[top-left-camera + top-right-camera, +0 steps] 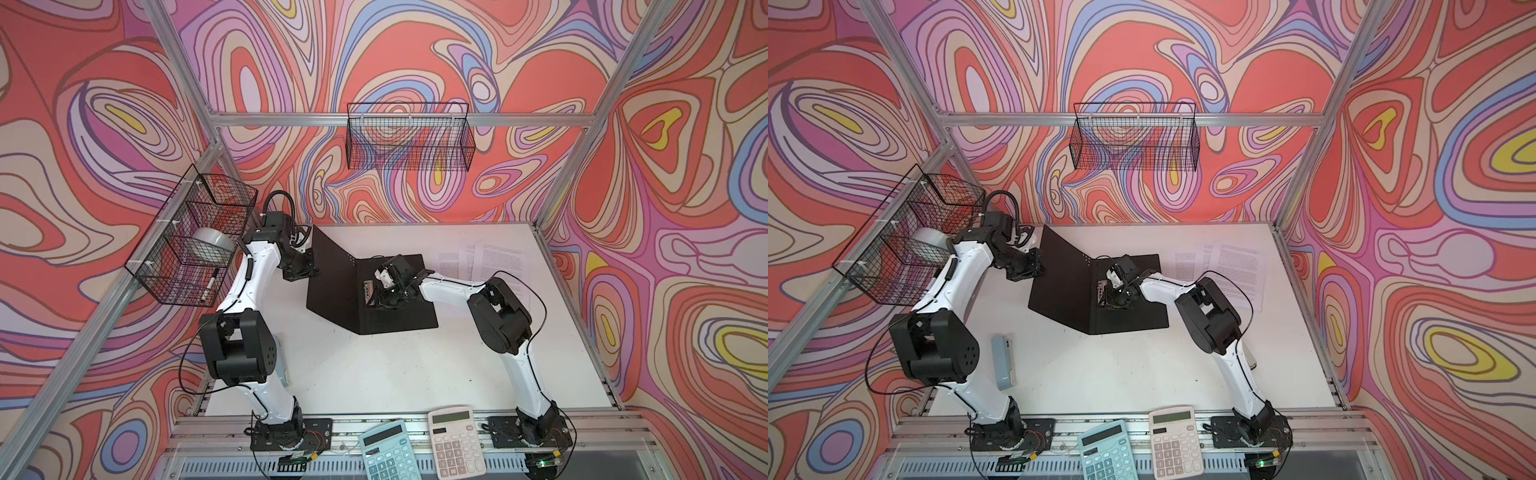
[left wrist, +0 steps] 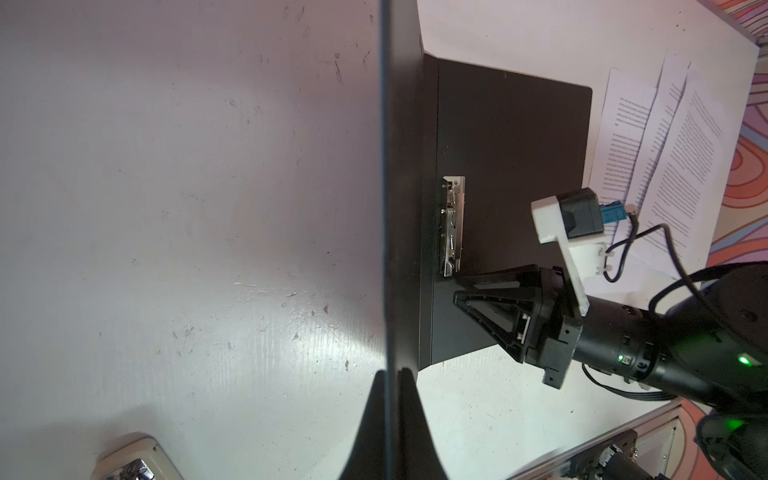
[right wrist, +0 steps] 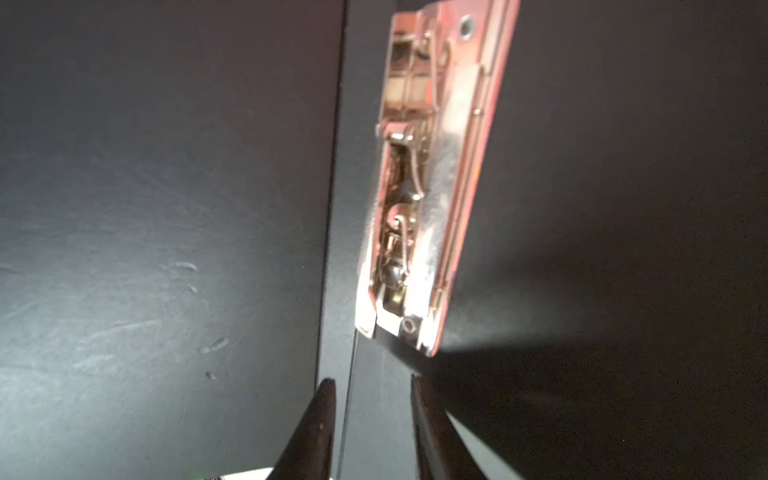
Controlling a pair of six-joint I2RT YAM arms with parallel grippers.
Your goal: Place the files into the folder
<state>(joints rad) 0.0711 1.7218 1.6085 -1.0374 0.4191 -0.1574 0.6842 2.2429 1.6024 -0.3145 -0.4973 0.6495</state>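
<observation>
The thin folder (image 1: 399,316) (image 1: 1133,316) lies open on the flat white table (image 1: 374,374), black inner faces up. Its right cover rests flat, and its left cover stands raised at a slant from the spine fold. A bright metal clip (image 3: 428,187) (image 2: 453,226) sits on the flat cover just beside the fold.

The left gripper (image 2: 390,374) is clamped tight on the free edge of the raised cover. The right gripper (image 3: 372,380) (image 2: 456,286) reaches over the flat cover with jaws partly apart. Its tips are just short of the clip's end nearer the arm bases, and nothing is seen clasped between them.

The files (image 1: 498,257) (image 2: 681,137), white printed paper sheets loosely fanned, lie on the table just beside the flat cover's outer edge, outside the folder. Whether they touch it cannot be told.

A teal calculator (image 1: 386,453) and a white calculator (image 1: 455,440) sit on the front rail, well apart from the folder.
</observation>
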